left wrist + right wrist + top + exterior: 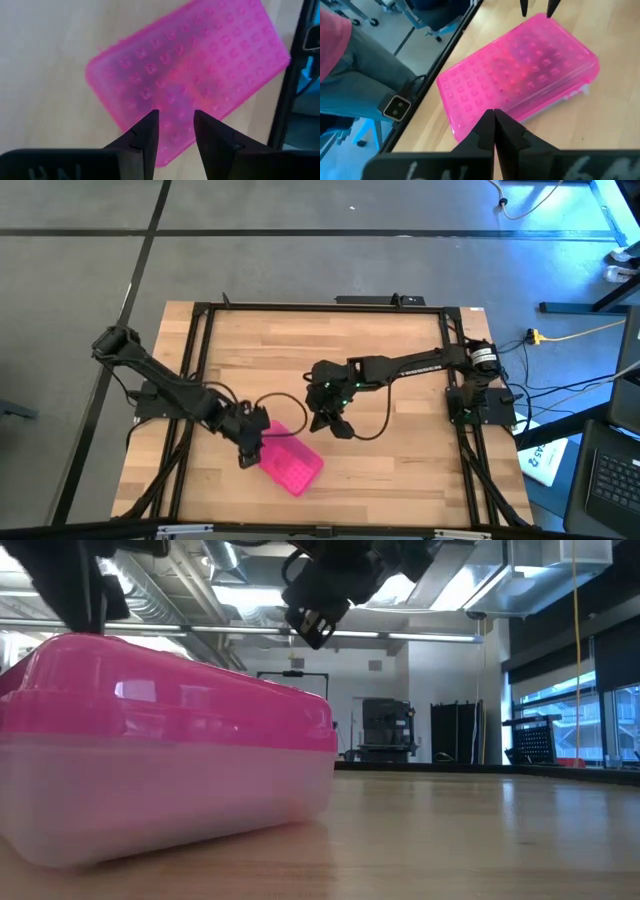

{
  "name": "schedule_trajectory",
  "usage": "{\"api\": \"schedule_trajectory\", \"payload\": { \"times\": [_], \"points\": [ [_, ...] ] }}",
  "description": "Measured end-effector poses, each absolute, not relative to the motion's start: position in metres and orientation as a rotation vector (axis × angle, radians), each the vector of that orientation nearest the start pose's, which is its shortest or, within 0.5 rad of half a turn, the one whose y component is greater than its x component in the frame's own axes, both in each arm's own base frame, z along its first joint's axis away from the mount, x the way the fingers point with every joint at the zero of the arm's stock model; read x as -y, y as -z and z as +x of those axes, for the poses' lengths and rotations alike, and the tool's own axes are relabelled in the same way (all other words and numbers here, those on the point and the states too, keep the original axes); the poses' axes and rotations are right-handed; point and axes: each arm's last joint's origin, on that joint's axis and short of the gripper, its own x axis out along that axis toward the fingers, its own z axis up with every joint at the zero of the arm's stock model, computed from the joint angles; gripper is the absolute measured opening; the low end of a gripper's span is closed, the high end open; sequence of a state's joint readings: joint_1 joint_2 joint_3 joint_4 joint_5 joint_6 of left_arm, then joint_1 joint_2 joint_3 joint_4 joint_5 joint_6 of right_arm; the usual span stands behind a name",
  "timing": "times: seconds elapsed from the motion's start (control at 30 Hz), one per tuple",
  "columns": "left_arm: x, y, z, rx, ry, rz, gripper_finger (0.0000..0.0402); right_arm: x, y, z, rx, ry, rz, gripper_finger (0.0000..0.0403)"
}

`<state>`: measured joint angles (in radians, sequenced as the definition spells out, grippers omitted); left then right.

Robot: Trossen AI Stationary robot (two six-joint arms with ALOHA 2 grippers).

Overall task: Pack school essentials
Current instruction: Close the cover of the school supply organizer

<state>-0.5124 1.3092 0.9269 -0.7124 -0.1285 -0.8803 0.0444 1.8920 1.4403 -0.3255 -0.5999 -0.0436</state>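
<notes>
pink lid point(291, 462) near table's front edge point(320, 523)

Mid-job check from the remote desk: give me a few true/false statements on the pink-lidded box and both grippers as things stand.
1. The pink dotted lid sits on the clear box. True.
2. The right gripper has its fingers spread wide. False: they are pressed together.
3. The left gripper hangs over the lid with a gap between its fingers and nothing between them. True.
4. The right gripper holds a pencil. False: it holds nothing.
5. The box lies at the table's far edge. False: it lies toward the near edge, between the arms.
</notes>
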Motion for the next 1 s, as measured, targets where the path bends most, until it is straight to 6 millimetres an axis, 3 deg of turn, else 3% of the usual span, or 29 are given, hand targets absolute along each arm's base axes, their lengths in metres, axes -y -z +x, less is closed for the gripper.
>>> {"api": "schedule_trajectory", "payload": {
  "times": [0.47,0.8,1.0],
  "points": [
    [0.138,-0.189,0.236,-1.224,-0.138,-0.386,0.0117,-0.034,-0.237,0.413,-0.755,-0.625,0.164,0.0007],
    [0.138,-0.184,0.238,-1.222,-0.176,-0.371,0.0117,-0.033,-0.237,0.413,-0.755,-0.622,0.163,0.0007],
    [0.128,-0.179,0.247,-1.165,-0.313,-0.402,0.0117,-0.033,-0.235,0.411,-0.778,-0.620,0.170,0.0007]
  ]
}}
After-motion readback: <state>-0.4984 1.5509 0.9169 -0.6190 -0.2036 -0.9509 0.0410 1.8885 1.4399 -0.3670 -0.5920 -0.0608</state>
